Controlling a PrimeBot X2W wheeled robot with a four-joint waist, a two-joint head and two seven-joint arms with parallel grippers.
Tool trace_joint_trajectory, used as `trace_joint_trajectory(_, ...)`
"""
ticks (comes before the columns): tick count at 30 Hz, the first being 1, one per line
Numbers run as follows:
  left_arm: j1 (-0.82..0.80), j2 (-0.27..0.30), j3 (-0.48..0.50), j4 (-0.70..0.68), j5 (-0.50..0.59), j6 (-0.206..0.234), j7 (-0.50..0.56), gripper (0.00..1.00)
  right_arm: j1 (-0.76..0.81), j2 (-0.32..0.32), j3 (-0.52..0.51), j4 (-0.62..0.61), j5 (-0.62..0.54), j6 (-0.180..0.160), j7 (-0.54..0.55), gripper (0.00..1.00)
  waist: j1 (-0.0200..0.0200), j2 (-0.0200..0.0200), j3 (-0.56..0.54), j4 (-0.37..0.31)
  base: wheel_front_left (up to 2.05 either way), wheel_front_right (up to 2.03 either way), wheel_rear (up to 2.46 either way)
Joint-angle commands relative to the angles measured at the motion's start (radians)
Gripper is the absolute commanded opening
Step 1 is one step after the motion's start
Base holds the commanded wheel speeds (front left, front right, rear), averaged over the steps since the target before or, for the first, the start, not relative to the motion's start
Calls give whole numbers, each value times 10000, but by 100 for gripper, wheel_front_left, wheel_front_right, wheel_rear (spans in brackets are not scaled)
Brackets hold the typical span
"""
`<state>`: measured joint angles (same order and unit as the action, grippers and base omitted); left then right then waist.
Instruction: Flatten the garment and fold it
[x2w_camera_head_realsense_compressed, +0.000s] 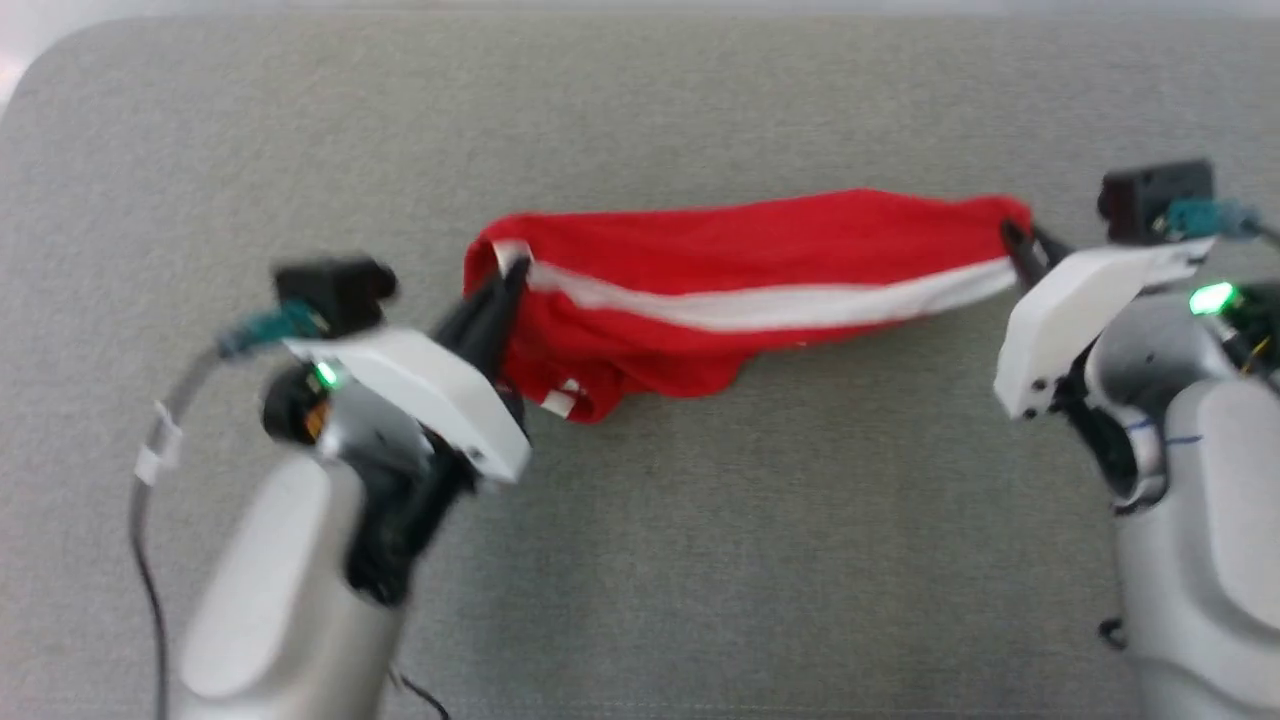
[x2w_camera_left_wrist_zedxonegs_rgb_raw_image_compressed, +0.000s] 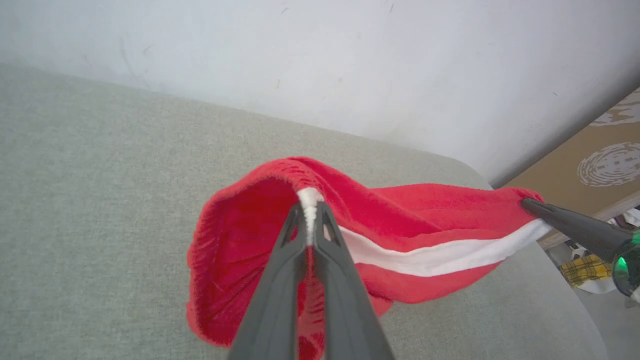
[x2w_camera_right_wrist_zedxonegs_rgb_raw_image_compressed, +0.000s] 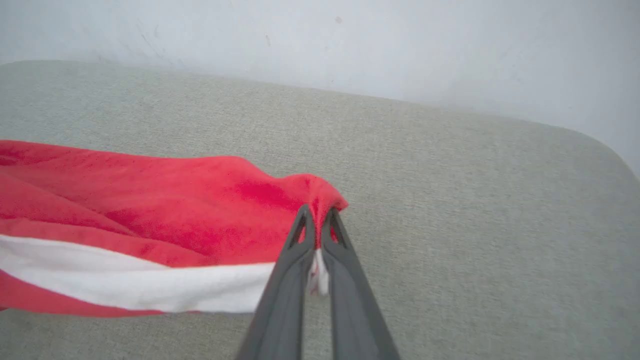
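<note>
On garment, left claw, right claw clamped

Support: one broad, flat surface covered in pale grey-green woven fabric. Its far corners are rounded, as seen at the upper left of the head view and at the right of both wrist views. The cover lies smooth and even in weave.

Item over it: a pair of bright red soft jersey shorts with a white side stripe, drawn out lengthwise across the middle of the surface. Both ends stand raised off the cover. The slack lower fold near the left end sags lowest; contact with the cover there cannot be confirmed.
</note>
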<state>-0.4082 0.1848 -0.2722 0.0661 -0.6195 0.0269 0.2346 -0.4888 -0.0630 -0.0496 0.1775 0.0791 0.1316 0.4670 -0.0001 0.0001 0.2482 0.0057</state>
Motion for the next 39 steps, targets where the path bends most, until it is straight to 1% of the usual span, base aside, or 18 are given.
trace_joint_trajectory(1, -486, 186, 145, -290, -193, -146, 239, 0, -243, -209, 81, -369, 121, -9, 279, 0, 1, -1, -101, -312, 0, 0, 0)
trace_joint_trajectory(4, -1413, 446, 454, -807, -629, -269, 898, 0, -944, -629, 219, -1013, 386, -9, 962, 0, 1, -1, 257, -440, 0, 0, 0)
trace_joint_trajectory(6, -2172, 591, 655, -947, -801, -254, 1257, 0, -1548, -878, 250, -1207, 553, -9, 1354, 0, 1, -1, 613, -501, 0, 0, 0)
trace_joint_trajectory(8, -3014, 675, 855, -933, -900, -154, 1530, 0, -2293, -1155, 252, -1266, 593, -9, 1633, 0, 1, -1, 1037, -564, 0, 0, 0)
trace_joint_trajectory(10, -3851, 628, 1045, -832, -999, 45, 1719, 0, -3115, -1396, 249, -1170, 555, -9, 1796, 0, 1, -1, 1487, -623, 0, 0, 0)
trace_joint_trajectory(12, -4752, 693, 1183, -638, -904, 212, 1821, 0, -4015, -1514, 210, -981, 528, -9, 1848, 0, 1, -1, 1971, -699, 0, 0, 0)
trace_joint_trajectory(16, -6583, 870, 1476, 11, -502, 540, 1656, 0, -5902, -1626, 93, -231, 156, -9, 1512, 0, 1, -1, 2872, -924, 0, 0, 0)
trace_joint_trajectory(18, -7436, 859, 1681, 294, -354, 757, 1399, 0, -6823, -1557, -12, 201, -96, -9, 1196, 0, 1, -1, 3280, -1059, 0, 0, 0)
trace_joint_trajectory(21, -8540, 719, 2126, 781, -310, 1107, 809, 0, -7989, -1284, -347, 769, -494, -9, 407, 0, 1, -1, 3613, -1234, 0, 0, 0)
trace_joint_trajectory(24, -9512, 706, 2489, 1148, -235, 1301, 185, 0, -8962, -997, -698, 1284, -997, -9, -428, 0, 1, -1, 3875, -1423, 0, 0, 0)
trace_joint_trajectory(28, -10412, 802, 2787, 1607, -122, 1236, -679, 0, -9815, -716, -1080, 1663, -1498, -9, -1457, 0, 1, -1, 4009, -1573, 0, 0, 0)
trace_joint_trajectory(30, -10631, 756, 2931, 1679, -105, 1297, -1066, 0, -10105, -642, -1214, 1770, -1618, -9, -1864, 0, 1, -1, 4029, -1596, 0, 0, 0)
trace_joint_trajectory(32, -10697, 832, 2881, 1800, 34, 1243, -1278, 0, -10230, -592, -1266, 1885, -1645, -9, -2082, 0, 1, -1, 4033, -1600, 0, 0, 0)
trace_joint_trajectory(36, -10265, 852, 2770, 2176, 24, 997, -1432, 0, -9830, -543, -1019, 2134, -1401, -9, -2182, 0, 1, -1, 4002, -1590, 0, 0, 0)
trace_joint_trajectory(39, -9512, 862, 2542, 2500, -71, 571, -1367, 0, -9055, -613, -674, 2342, -1028, -9, -2089, 0, 1, -1, 3880, -1518, 0, 0, 0)
